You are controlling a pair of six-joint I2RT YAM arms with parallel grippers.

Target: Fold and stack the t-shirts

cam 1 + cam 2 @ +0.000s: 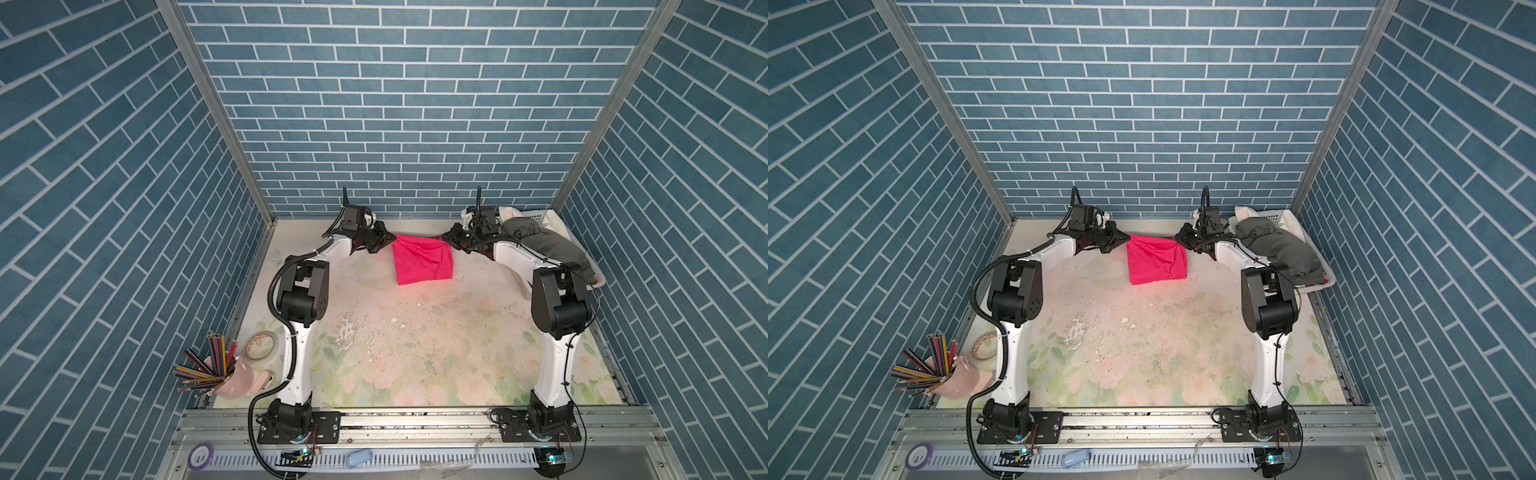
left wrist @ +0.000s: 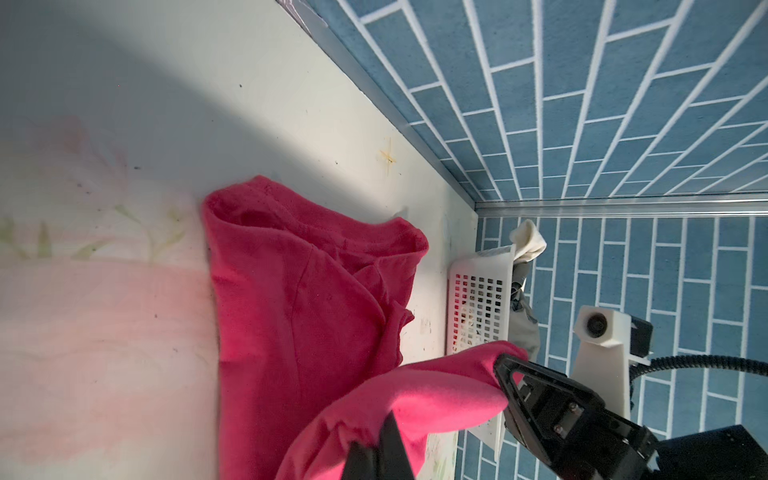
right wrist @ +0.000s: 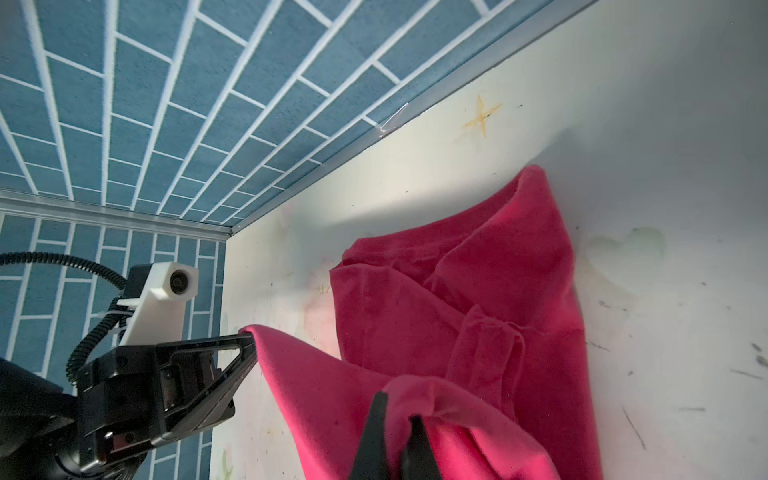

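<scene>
At the far left, a pink cup of coloured pencils [image 1: 232, 382] and a tape roll [image 1: 261, 345] stand idle at the edge of the tabletop [image 1: 415, 340], well apart from the work.

Toward the back wall, my left pincer [image 1: 391, 240] is pressed together on one upper corner of the pink t-shirt [image 1: 422, 262]. The right wrist view shows the cloth caught in its tip.

The shirt itself is the centre of the scene. Its top edge is strung between my two arms and raised off the surface. The rest drapes down and rests on the tabletop near the back wall. Both wrist views show it doubled over itself in loose, uneven layers, not yet a neat rectangle.

My right pincer [image 1: 444, 238] pinches the opposite upper corner, jaws closed on a bunched fold of pink cloth.

At the far right, the white slotted basket [image 2: 478, 299] holds a dark grey t-shirt [image 1: 523, 237] heaped over its rim, with a white garment [image 1: 509, 212] poking up behind it.

By my reading, the job is in its early part. No finished stack shows anywhere on the tabletop. The pink shirt is mid-fold, and at least the grey and white pieces wait unfolded in the basket.
</scene>
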